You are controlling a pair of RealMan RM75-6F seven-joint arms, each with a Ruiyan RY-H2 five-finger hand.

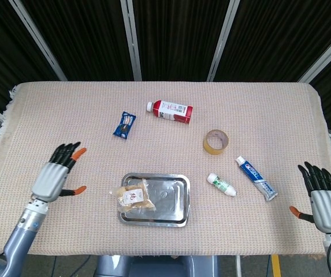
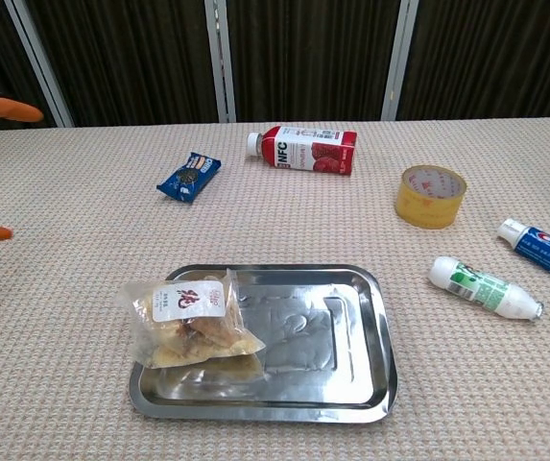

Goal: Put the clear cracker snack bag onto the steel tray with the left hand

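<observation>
Silver left hand (image 1: 54,175) and right hand (image 1: 324,203), black fingers, orange tips.

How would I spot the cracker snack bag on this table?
Find the steel tray near the table's front edge. The cracker snack bag lies on its left end, overlapping the rim. It is the only clear pouch, with pale crackers showing under a white label.
</observation>
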